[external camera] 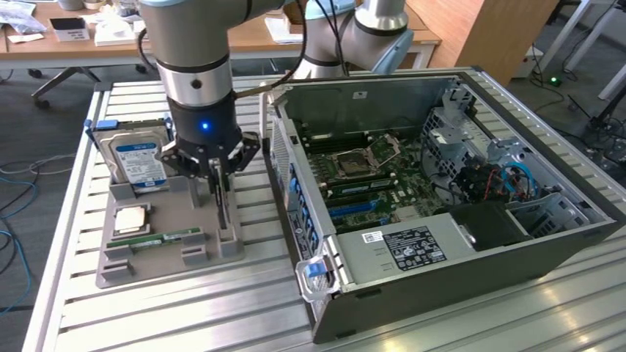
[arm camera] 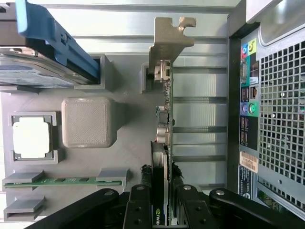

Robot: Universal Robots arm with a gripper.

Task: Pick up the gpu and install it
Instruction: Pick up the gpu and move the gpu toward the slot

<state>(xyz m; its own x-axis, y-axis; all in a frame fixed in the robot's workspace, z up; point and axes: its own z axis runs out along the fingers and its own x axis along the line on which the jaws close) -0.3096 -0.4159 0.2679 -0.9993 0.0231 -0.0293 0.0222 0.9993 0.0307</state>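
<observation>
The gpu (arm camera: 162,119) would likely handle as a light, stiff but fragile board, best taken by its bare upper edge, away from the components and the connector strip. The jaws of the gripper (arm camera: 160,193) had closed on that edge, one finger (arm camera: 141,205) on either face. It looked like a thin, dark circuit card standing on edge, with a pale metal bracket (arm camera: 169,43) at its far end and a green logo near the grip. The gpu (external camera: 224,216) was held just above a slot of the grey tray (external camera: 166,213) on the table (external camera: 196,308), at about nine o'clock from the open computer case (external camera: 470,264) in the exterior view, with the hard drive (external camera: 137,161) at ten o'clock from the card.
</observation>
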